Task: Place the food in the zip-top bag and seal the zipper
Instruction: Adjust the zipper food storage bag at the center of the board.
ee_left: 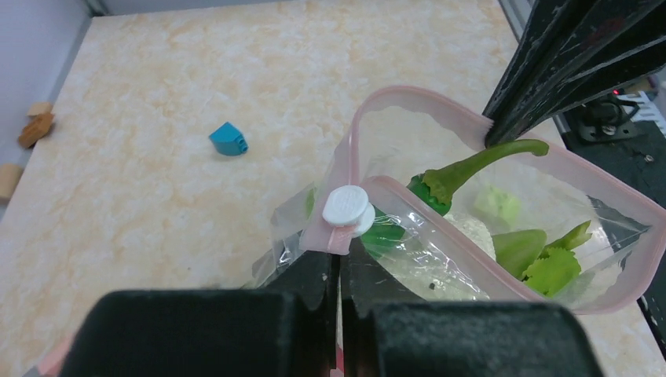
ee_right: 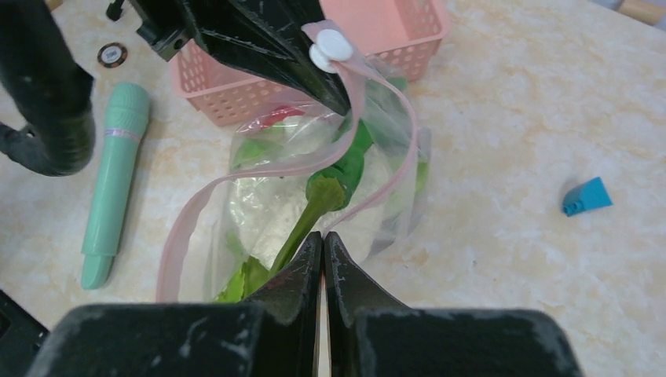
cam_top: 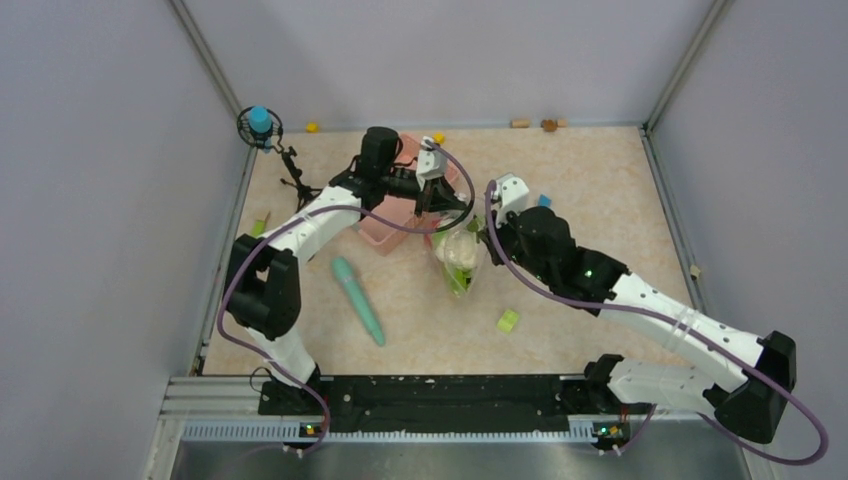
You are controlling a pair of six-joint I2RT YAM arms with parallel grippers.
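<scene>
The clear zip-top bag [cam_top: 460, 258] stands between my two grippers with its mouth gaping. Its pink zipper [ee_left: 416, 93] curves in an open loop, and a white slider [ee_left: 345, 206] sits at the near end. My left gripper [ee_left: 339, 255] is shut on the zipper strip just below that slider. On the opposite side of the mouth, my right gripper [ee_right: 323, 236] is shut on the rim. The food lies inside the bag: a green stalk [ee_right: 326, 188], white cauliflower [ee_right: 255, 212], leafy pieces [ee_left: 550, 263] and a bit of red [ee_right: 275, 116].
The pink basket [ee_right: 393, 31] stands right behind the bag, under my left arm. A long teal stick [cam_top: 358, 300] lies to the bag's left, a yellow-green block [cam_top: 508, 320] near its front, a blue block [cam_top: 544, 200] to the right. A small black stand [cam_top: 285, 165] is at the back left.
</scene>
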